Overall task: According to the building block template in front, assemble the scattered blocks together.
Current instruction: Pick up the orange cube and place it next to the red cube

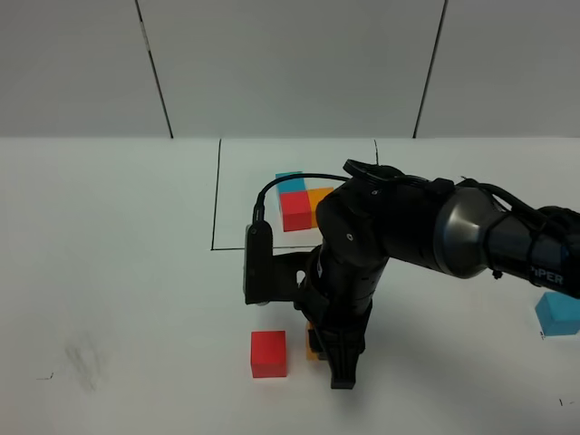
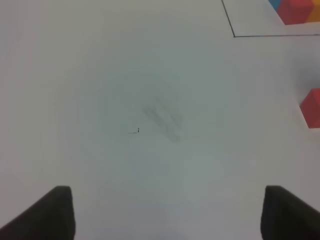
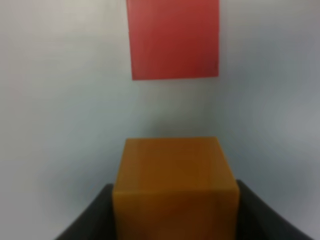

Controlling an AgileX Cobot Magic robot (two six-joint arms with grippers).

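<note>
The building block template (image 1: 301,203) is a joined light blue, red and orange trio inside a thin black outline (image 1: 217,195) at the back. My right gripper (image 1: 332,361) reaches across the middle and is shut on the orange cube (image 1: 313,348); in the right wrist view the cube (image 3: 175,180) sits between the dark fingers (image 3: 92,215). The loose red cube (image 1: 268,353) lies just left of it with a small gap, and it also shows in the right wrist view (image 3: 172,37). The light blue cube (image 1: 557,314) lies at the far right. My left gripper (image 2: 167,215) is open and empty over bare table.
The white table (image 1: 109,272) carries a faint grey smudge (image 2: 162,117) at the left. In the left wrist view the red cube (image 2: 312,107) and the template's corner (image 2: 297,11) show at the frame's edge. My right arm's bulk (image 1: 399,227) covers the middle.
</note>
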